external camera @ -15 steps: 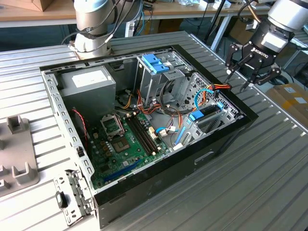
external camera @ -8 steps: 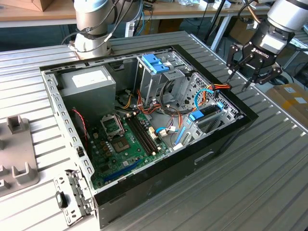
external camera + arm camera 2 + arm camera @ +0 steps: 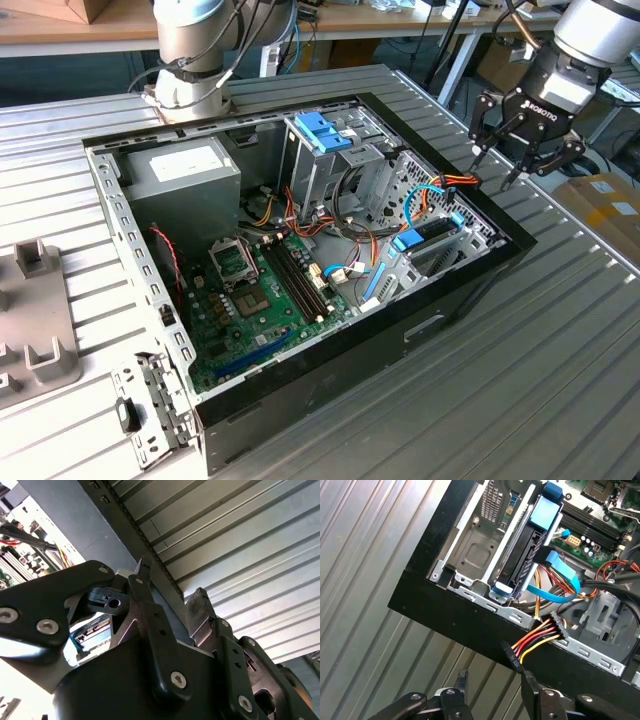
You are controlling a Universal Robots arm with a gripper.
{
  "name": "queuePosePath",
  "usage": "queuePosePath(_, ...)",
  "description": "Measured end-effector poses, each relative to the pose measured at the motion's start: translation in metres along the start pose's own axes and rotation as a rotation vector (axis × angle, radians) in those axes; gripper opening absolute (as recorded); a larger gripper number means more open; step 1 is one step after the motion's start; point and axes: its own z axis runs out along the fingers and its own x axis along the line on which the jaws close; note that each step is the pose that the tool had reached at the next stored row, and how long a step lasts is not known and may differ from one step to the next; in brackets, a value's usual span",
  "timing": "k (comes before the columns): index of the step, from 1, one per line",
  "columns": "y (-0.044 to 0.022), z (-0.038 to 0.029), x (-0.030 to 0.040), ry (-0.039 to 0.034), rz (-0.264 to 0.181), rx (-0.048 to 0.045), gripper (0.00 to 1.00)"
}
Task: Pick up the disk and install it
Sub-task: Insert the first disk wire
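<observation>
The disk point(image 3: 433, 232), black-edged in its blue carrier, stands on edge in the drive bay point(image 3: 470, 555) at the corner of the open computer case point(image 3: 470, 290). The gripper point(image 3: 515, 160) hovers just outside that corner over the ribbed table point(image 3: 560, 380), jaws half open and holding nothing. I judge this as the approach to the pick. A grasp calls for crossing the case wall and clearing the red-yellow power cable point(image 3: 535, 640) draped over it.

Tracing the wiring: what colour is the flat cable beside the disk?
Light blue; the flat cable beside the disk shows best in the first wrist view.
</observation>
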Motion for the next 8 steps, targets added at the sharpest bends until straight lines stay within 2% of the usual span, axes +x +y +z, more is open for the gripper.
queuePosePath(3,-0.0001,-0.0001,-0.0004,0.0006,-0.020,-0.0008,0.54)
queuePosePath(8,-0.0006,-0.0040,-0.0017,0.0004,-0.025,-0.0008,0.54)
